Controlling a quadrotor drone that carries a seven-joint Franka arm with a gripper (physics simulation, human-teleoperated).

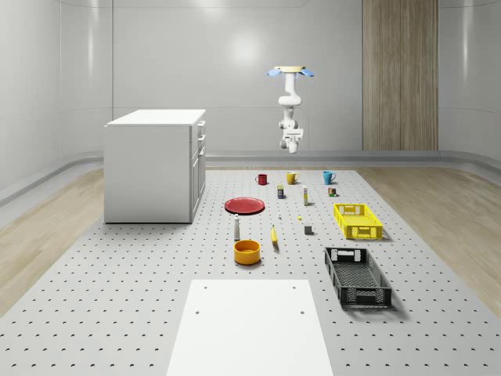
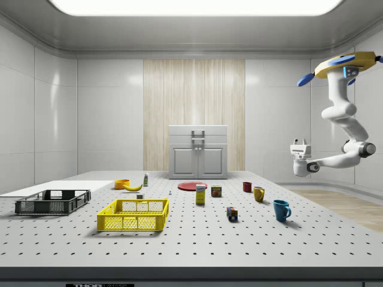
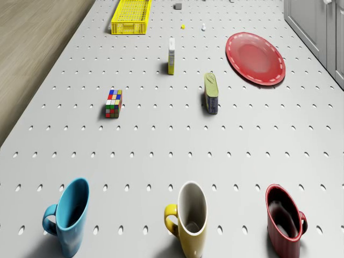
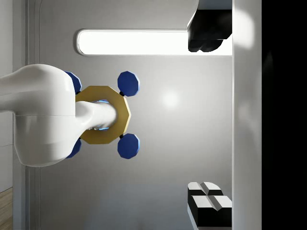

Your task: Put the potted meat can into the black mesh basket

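Fingers (image 4: 209,203) spread wide apart, nothing between them, so the gripper (image 4: 211,115) is released and empty. It's turned upward: the wrist view looks straight at the drone's (image 4: 103,115) yellow underside, blue rotors and the ceiling light. From the side, the arm (image 2: 339,113) drops from the drone (image 2: 341,64), kinks, then doubles back towards the side view's left, with the gripper (image 2: 299,144) at its end, high above the table. The drone (image 1: 290,72) hovers well up, past the far end of the table (image 1: 117,298) and beyond the row of three mugs (image 3: 192,217), blue, yellow and red. The potted meat can (image 3: 210,94) sits on the perforated grey surface, between the red plate (image 3: 255,57) and the colour cube (image 3: 113,102), untouched. In the whole-scene view the can (image 1: 280,191) lies well apart from the black mesh basket (image 1: 357,276), which rests at the near right, just in front of the yellow crate (image 1: 358,220). A white cabinet (image 1: 155,164) stands on the table's left. Wood floor surrounds it, and a wood panel breaks the pale walls.
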